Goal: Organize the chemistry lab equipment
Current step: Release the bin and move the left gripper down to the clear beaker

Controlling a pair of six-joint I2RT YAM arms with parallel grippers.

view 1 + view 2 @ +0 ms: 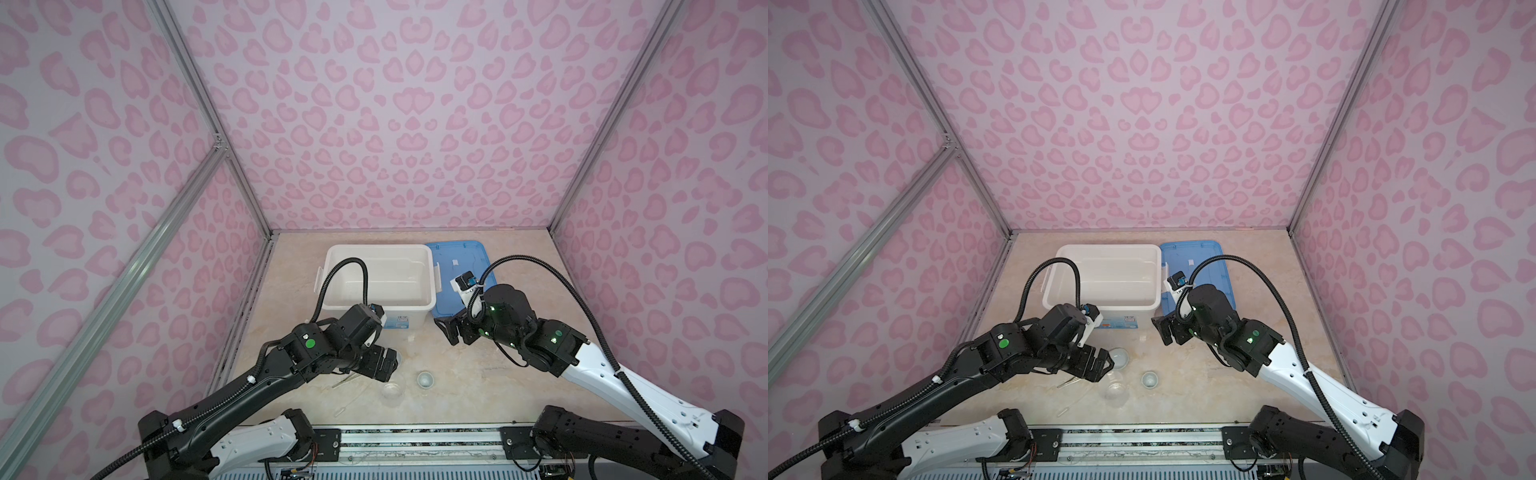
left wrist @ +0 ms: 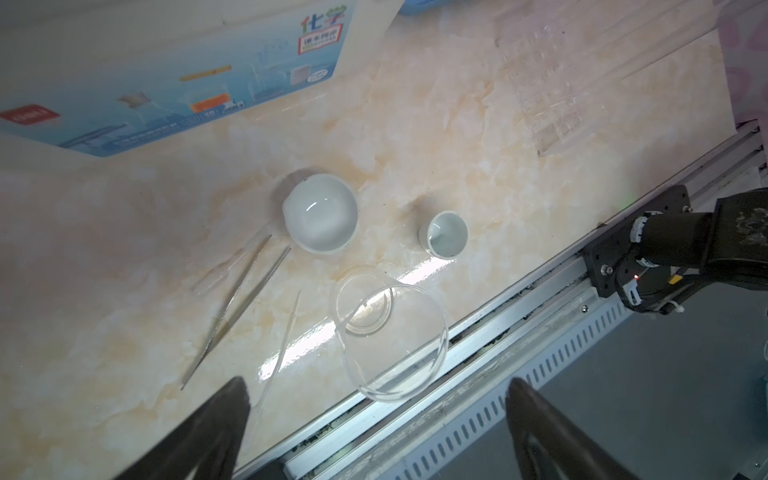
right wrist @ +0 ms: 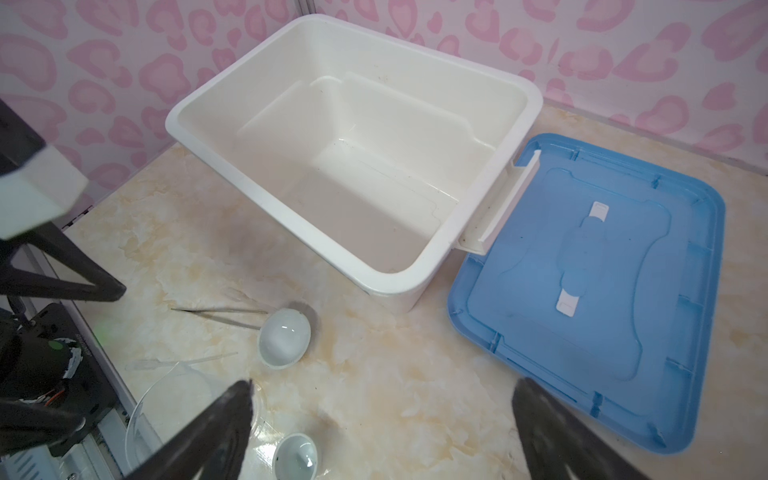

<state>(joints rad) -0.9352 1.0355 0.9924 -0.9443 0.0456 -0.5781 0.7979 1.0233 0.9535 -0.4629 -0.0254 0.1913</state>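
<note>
In both top views my left claw (image 1: 1106,368) hangs wide open, empty, near the clear round beaker (image 1: 1116,390). Left wrist: thin metal tweezers (image 2: 237,307) and two small white dishes (image 2: 321,214) beside it. Right wrist: my right claw (image 3: 384,386) gapes empty, facing the bare large white bin (image 3: 415,286); first pick, I judge: close gently on the beaker

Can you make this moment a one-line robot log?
white bin: empty | blue lid: beside bin | beaker, large dish, small dish, tweezers, dropper: on table | left end effector: open | right end effector: open
</note>
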